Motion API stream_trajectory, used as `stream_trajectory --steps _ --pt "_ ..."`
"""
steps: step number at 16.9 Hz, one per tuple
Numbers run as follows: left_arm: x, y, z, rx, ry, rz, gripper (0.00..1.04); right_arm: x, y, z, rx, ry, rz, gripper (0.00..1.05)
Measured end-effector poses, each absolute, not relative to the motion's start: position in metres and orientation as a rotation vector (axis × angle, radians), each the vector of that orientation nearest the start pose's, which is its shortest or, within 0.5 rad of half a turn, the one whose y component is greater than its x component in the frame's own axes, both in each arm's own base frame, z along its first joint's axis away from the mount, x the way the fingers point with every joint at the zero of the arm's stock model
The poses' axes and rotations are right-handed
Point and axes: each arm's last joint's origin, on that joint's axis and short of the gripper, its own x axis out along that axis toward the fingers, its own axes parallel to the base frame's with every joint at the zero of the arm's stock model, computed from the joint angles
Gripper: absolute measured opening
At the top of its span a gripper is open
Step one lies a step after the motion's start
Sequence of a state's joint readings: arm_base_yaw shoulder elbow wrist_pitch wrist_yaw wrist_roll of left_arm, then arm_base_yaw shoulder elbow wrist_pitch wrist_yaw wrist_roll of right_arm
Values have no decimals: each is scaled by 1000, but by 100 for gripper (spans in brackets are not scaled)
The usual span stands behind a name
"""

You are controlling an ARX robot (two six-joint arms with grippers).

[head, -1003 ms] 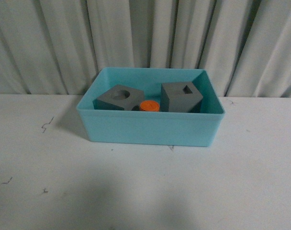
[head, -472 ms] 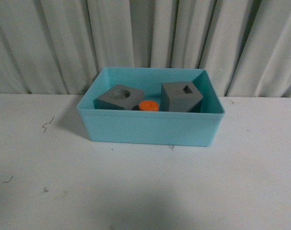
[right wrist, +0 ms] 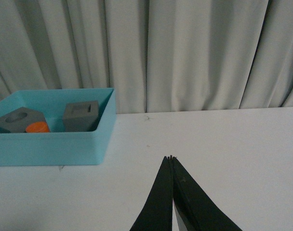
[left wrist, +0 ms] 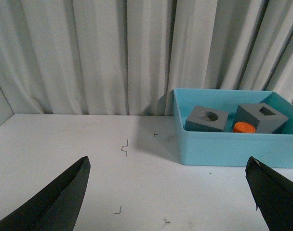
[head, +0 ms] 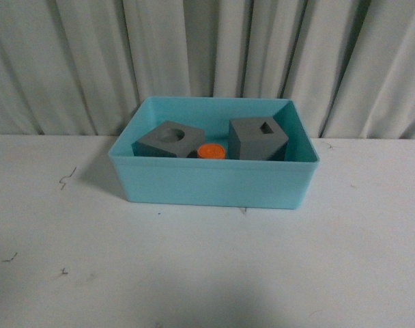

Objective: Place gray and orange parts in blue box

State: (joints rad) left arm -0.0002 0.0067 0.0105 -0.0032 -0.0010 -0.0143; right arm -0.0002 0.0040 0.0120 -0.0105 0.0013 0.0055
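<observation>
Nothing's moved since a second ago: both gray cubes (head: 168, 139) (head: 257, 139) and the orange cylinder (head: 211, 151) sit inside the blue box (head: 214, 182), so you're done. Left fingers (left wrist: 168, 192) spread wide and empty, right fingers (right wrist: 171, 159) pinched together, empty.

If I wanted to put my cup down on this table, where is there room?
Bare tabletop lies in front of the blue box and to both its sides, out to the curtain. The box itself is crowded: two gray cubes with the orange cylinder between them.
</observation>
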Motion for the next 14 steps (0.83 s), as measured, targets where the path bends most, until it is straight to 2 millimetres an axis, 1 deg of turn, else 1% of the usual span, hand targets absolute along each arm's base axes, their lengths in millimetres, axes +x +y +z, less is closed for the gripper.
stream_trajectory --steps 6,7,9,12,14 --pt "97 0 166 -14 0 0 98 97 0 167 5 -5 -1 2" --pt "97 0 166 -14 0 0 98 97 0 167 4 -5 -1 9" --pt "97 0 166 -14 0 0 98 97 0 167 4 -5 -1 33" --pt "97 0 166 -14 0 0 98 97 0 167 4 -5 -1 65" --pt "97 0 166 -14 0 0 98 97 0 167 4 -5 -1 85"
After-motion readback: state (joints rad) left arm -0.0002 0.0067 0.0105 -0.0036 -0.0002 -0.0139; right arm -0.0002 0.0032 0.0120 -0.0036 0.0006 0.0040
